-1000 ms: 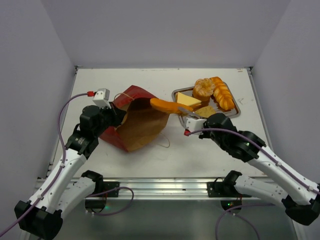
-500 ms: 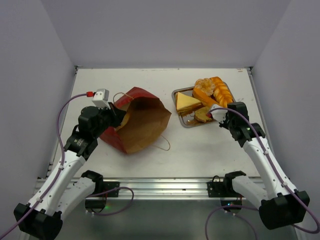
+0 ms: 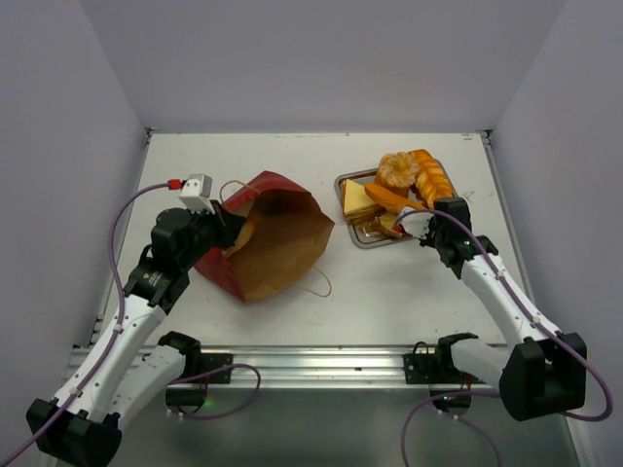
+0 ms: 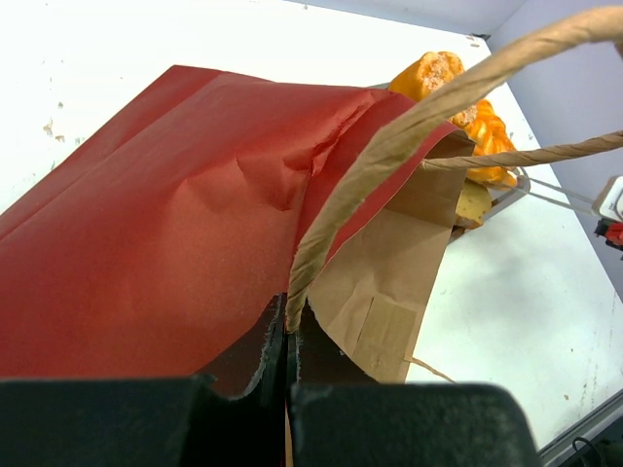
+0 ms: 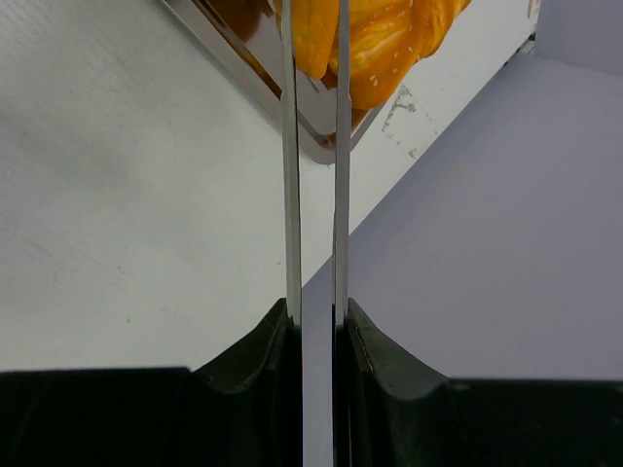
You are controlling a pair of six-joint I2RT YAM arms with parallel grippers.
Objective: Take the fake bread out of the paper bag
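Top external view: right fingers (image 5: 289,195) pinch the fake bread roll (image 3: 389,197), its long axis running toward ten o'clock over the tray (image 3: 368,233), three o'clock of the paper bag (image 3: 277,243) clamped by pressed-together left fingers (image 4: 248,365).

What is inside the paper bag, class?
Brown kraft lining shows inside the paper bag; its depths near the left gripper are covered by the red wall.
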